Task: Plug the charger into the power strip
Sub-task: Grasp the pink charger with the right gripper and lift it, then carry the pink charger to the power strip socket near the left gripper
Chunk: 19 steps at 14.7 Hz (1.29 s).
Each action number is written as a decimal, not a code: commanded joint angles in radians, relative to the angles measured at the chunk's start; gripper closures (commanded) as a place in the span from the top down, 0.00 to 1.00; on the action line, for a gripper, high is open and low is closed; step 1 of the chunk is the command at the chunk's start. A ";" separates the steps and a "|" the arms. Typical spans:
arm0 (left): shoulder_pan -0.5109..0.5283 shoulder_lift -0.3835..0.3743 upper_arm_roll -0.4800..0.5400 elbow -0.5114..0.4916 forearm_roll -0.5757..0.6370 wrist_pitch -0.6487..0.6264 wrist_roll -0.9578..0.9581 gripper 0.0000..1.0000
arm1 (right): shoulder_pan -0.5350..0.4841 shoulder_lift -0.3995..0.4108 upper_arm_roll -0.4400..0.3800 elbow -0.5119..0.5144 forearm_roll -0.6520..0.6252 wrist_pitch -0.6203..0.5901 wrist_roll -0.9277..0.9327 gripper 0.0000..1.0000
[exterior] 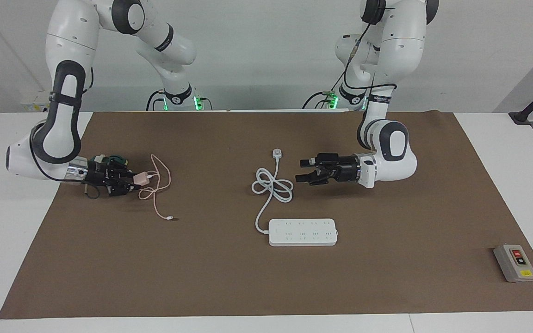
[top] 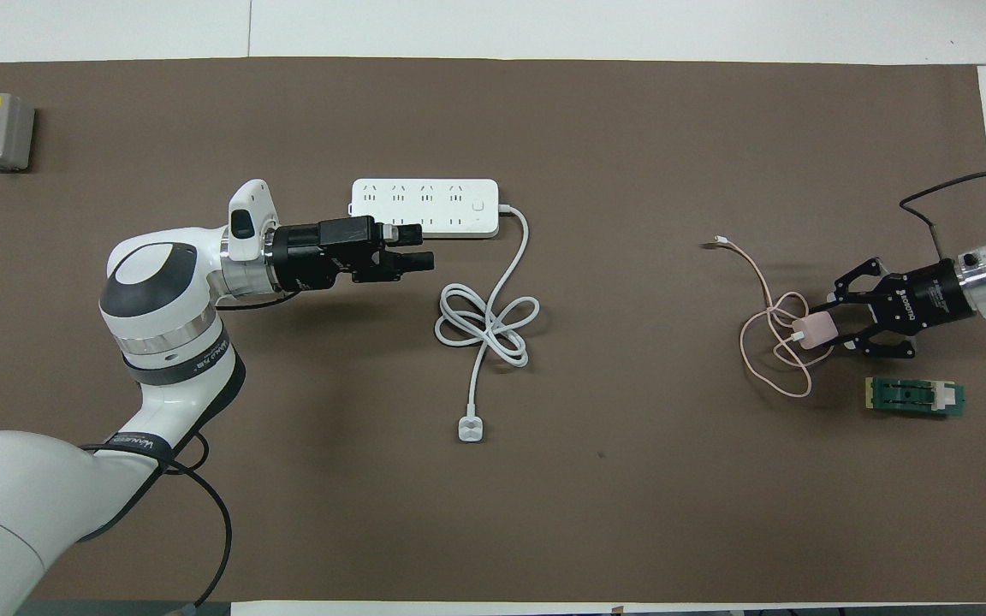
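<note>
Charger (top: 815,330) in right claw (top: 823,329), cable trailing tableward.

The power strip (exterior: 303,231) is flanked by bare mat toward the right arm's end, while its coiled cord (exterior: 272,185) is laid nearer the robots.

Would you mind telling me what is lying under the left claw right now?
Under the left claw I see bare brown mat and the power strip's edge, beside the coiled white cord. It hangs open, touching nothing. Overhead, it covers a corner of the power strip.
</note>
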 commanded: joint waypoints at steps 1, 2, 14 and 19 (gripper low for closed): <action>-0.017 -0.012 0.008 -0.009 -0.027 0.025 -0.018 1.00 | 0.057 -0.040 0.003 0.069 -0.045 -0.041 0.075 0.00; -0.017 -0.012 0.008 -0.009 -0.027 0.031 -0.018 1.00 | 0.094 -0.069 0.001 0.071 -0.045 -0.035 0.104 0.00; -0.005 0.002 0.013 0.025 -0.025 0.014 -0.005 1.00 | 0.523 -0.065 0.013 0.305 0.107 0.177 0.766 0.00; -0.006 0.011 0.014 0.042 -0.024 0.034 0.010 1.00 | 0.671 -0.026 0.015 0.342 0.127 0.347 0.954 0.00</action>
